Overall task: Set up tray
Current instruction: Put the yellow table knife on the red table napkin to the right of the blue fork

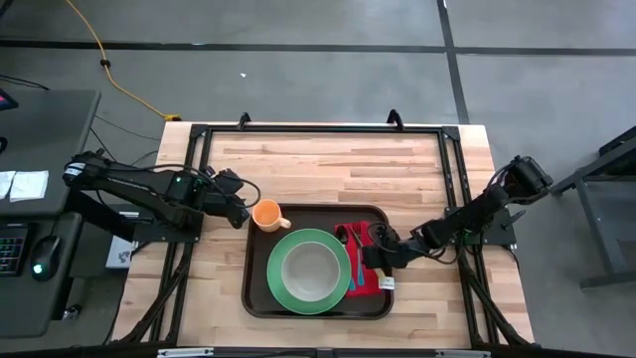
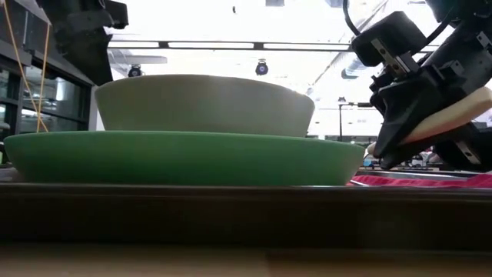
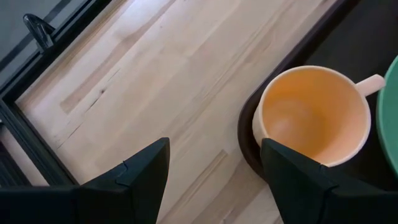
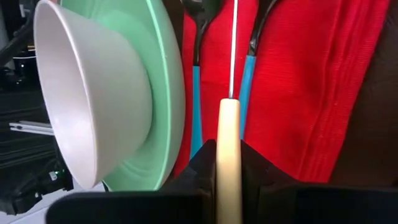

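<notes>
The dark brown tray [image 1: 260,298] lies in the middle of the wooden table. On it a white bowl [image 1: 310,267] stands in a round green plate [image 1: 281,288]. An orange cup [image 1: 266,215] stands in the tray's far left corner. A red napkin [image 4: 292,81] with two blue-handled utensils [image 4: 196,93] lies along the tray's right side. My right gripper [image 1: 383,261] is over the napkin, shut on a cream-handled knife [image 4: 228,124]. My left gripper [image 3: 211,168] hangs open above the bare table, just left of the cup, touching nothing. My right gripper pinches the knife's cream handle [image 4: 228,134] between its two fingers [image 4: 199,168], coming slanting down from the table's right. The thin blade [image 4: 234,50] runs over the red napkin between the two blue-handled utensils. In the low view the handle [image 2: 453,115] sits tilted.
A black frame [image 1: 318,129] runs along the table's far edge and down both sides. A keyboard and mouse [image 1: 40,259] sit on a side desk to the left. Bare wood [image 1: 338,164] lies between the tray and the far frame.
</notes>
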